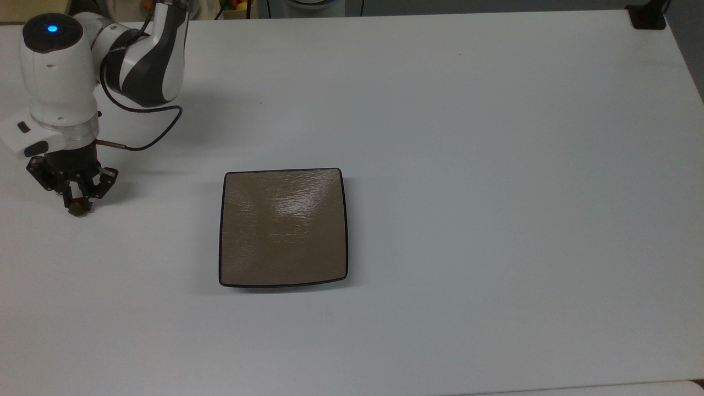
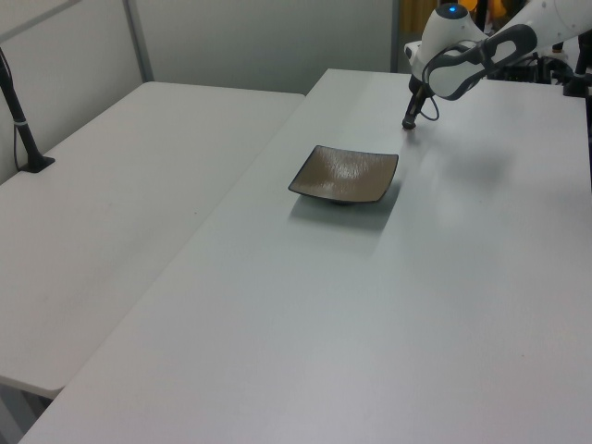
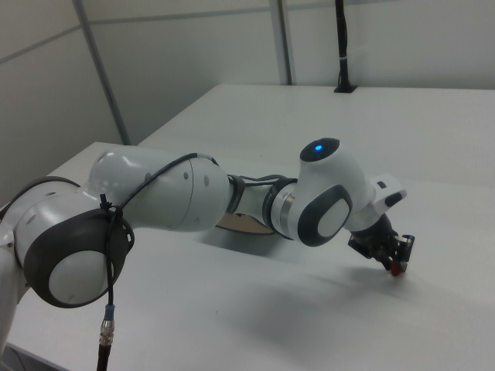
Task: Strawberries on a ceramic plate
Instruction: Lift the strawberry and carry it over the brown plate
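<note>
White counter [image 1: 495, 165] filled frame; second white table [image 2: 120, 185] at left view's left; pale panelled walls [image 2: 259, 37] behind.

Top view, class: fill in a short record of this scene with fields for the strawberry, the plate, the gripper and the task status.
strawberry: tiny red strawberry on the white table, near the top view's left edge
plate: square tan-brown ceramic plate, nothing on it, to the top view's right of the strawberry
gripper: gripper down at the table, fingers closed around the strawberry
task status: strawberry gripped, not yet on the plate
</note>
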### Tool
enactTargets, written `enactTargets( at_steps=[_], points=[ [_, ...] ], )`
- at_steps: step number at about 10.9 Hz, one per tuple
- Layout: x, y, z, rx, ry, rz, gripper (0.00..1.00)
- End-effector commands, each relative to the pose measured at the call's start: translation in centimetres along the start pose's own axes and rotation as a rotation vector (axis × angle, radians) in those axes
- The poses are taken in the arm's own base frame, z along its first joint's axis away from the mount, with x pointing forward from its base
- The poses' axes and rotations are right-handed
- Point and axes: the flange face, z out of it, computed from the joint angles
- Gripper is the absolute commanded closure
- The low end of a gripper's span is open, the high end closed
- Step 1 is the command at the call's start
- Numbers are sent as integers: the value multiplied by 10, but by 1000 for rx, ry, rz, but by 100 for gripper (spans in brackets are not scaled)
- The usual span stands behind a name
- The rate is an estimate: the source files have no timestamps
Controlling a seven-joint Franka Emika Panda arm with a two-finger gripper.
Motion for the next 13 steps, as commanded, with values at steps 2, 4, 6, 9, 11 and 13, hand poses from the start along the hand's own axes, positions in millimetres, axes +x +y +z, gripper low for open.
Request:
enactTargets(
  at_steps=[2,4,6,9,11,13],
  points=[
    [9,13,-45,-23,49,-4,94],
    [14,18,-77,9,35,39,94],
    [16,13,-114,94,-10,91,91],
    [22,-24,-170,188,-126,42,90],
    [20,-36,-206,262,-156,54,90],
    [27,-64,-228,338,-159,44,90]
  ],
)
